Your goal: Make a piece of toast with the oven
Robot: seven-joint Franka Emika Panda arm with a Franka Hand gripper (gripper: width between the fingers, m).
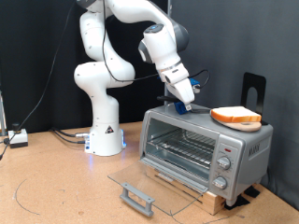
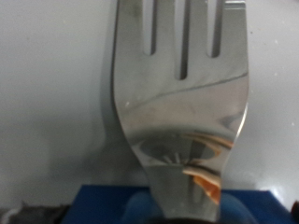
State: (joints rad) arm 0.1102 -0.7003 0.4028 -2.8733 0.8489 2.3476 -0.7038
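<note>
The silver toaster oven (image 1: 201,149) stands on a slatted wooden base (image 1: 213,198). Its glass door (image 1: 149,182) is folded down open and the wire rack (image 1: 182,147) inside is bare. The piece of toast (image 1: 235,116) lies on a round light plate (image 1: 254,127) on the oven's top, towards the exterior view's right. My gripper (image 1: 185,96) hangs over the top's left part, shut on a slotted metal spatula. The spatula's blade (image 2: 182,103) fills the wrist view above the blue part of my gripper (image 2: 112,205). My fingers do not show there.
The oven's knobs (image 1: 224,168) run down its right front panel. The door's handle (image 1: 136,197) juts out low over the table. A black stand (image 1: 252,89) rises behind the oven. The arm's white base (image 1: 105,131) stands at the exterior view's left, with cables (image 1: 17,138) beyond it.
</note>
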